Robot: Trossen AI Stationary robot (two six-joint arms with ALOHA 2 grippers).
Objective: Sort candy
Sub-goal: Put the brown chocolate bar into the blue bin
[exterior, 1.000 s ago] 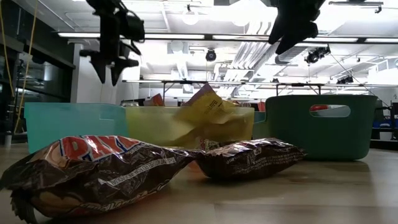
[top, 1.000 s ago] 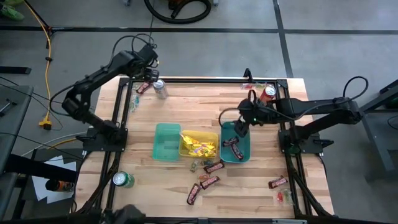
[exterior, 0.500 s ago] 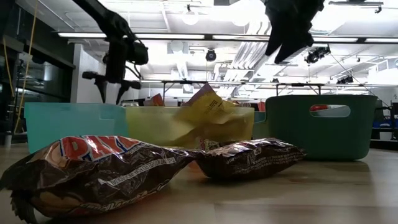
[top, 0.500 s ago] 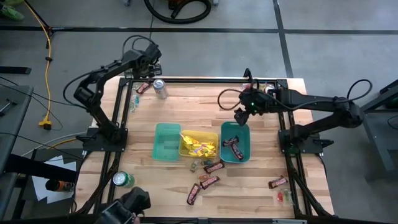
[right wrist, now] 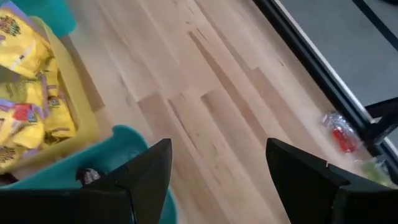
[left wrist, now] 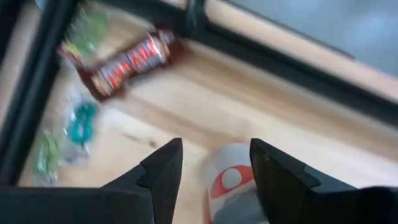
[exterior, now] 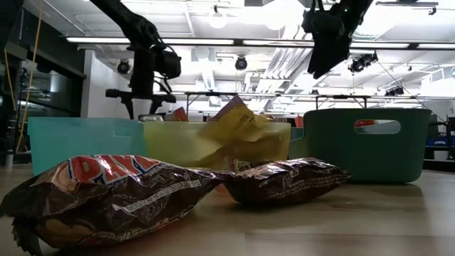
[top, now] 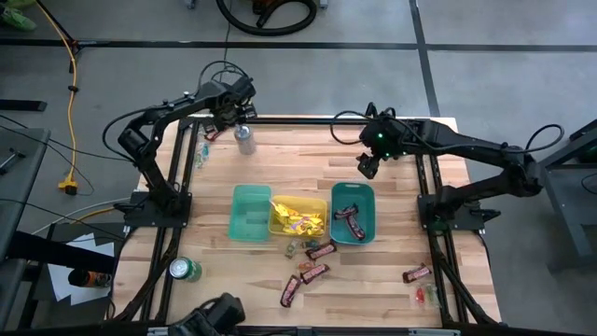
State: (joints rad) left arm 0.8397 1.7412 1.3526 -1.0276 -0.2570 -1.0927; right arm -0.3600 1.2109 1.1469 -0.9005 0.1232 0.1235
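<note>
Lying nearest the front edge of the table (top: 392, 289): dark brown-and-red bars (top: 314, 273), one pair close together, another (top: 416, 273) off toward the right front corner beside a small red sweet (top: 427, 296); green can (top: 184, 270) upright near the left front

Filling the foreground of the low view: a crumpled brown-and-red bar (exterior: 106, 195) with a second one (exterior: 284, 181) just behind it

Sitting mid-table in a row: light teal bin (top: 237, 213), yellow bin (top: 276, 224) heaped with yellow packets (top: 298, 220), darker teal bin (top: 373, 222) holding two brown bars (top: 349, 220); tiny mixed-colour pieces (top: 294, 246) just in front of the yellow bin

Hovering beyond the darker teal bin, above bare wood: right gripper (top: 367, 166), fingers (right wrist: 137, 180) spread well apart, holding nothing

Showing past those fingers in the right wrist view: yellow bin, rim of the darker teal bin, and a red sweet (right wrist: 341, 135) by the frame rail

Reaching over the far left corner: left gripper (top: 239, 110), fingers (left wrist: 163, 169) apart, lowered beside a silver can (top: 244, 138)

Resting farther off by the corner rail: one brown-and-red bar (left wrist: 127, 62) and a few green and teal wrapped pieces (left wrist: 79, 127)
</note>
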